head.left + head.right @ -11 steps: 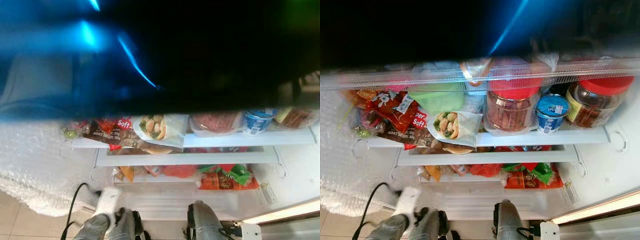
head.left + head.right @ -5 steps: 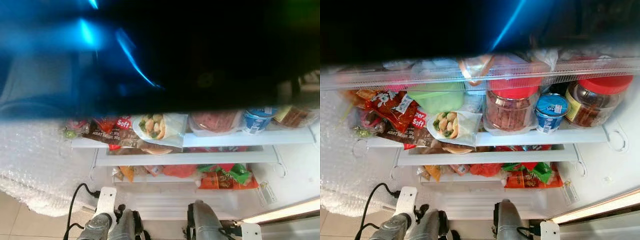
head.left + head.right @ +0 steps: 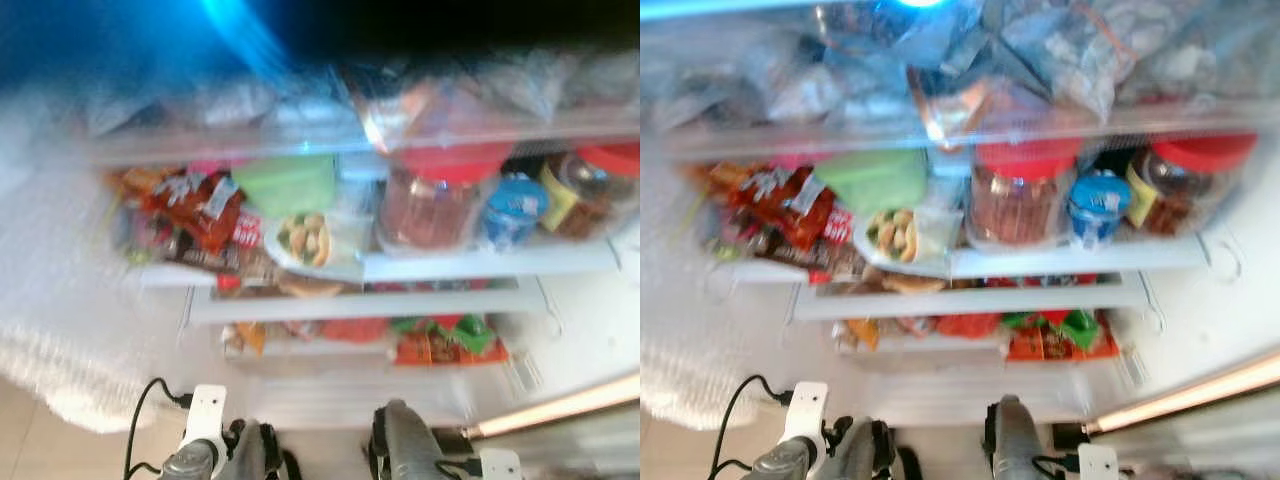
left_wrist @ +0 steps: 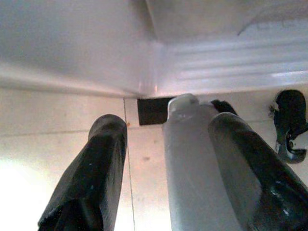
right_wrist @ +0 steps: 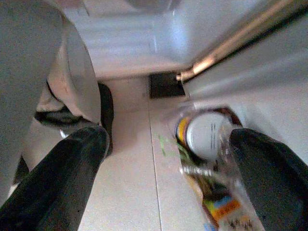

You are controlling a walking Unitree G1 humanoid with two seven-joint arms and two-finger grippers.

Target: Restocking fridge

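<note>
Camera's less blocked since before, blurry fridge shelf [image 3: 1070,262] with red-lidded jar [image 3: 1018,200], left gripper [image 4: 166,159] fingers apart around a grey-white bottle [image 4: 192,159], right gripper [image 5: 166,159] fingers spread wide over the floor [image 5: 130,183]

Fridge [image 3: 1200,300] open, white interior, blurred. Middle shelf [image 3: 1070,262] crowded: red snack bags [image 3: 780,205], green pouch [image 3: 875,178], wrap [image 3: 902,235], two red-lidded jars [image 3: 1020,195], blue-lidded cup [image 3: 1095,205]. Clear bags [image 3: 1070,50] above. Orange and green packets [image 3: 1055,335] below.

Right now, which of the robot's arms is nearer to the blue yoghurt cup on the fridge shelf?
Right. The right arm hangs low, somewhat to the left below the blue yoghurt cup; the left arm hangs equally low but much farther to the left.
</note>
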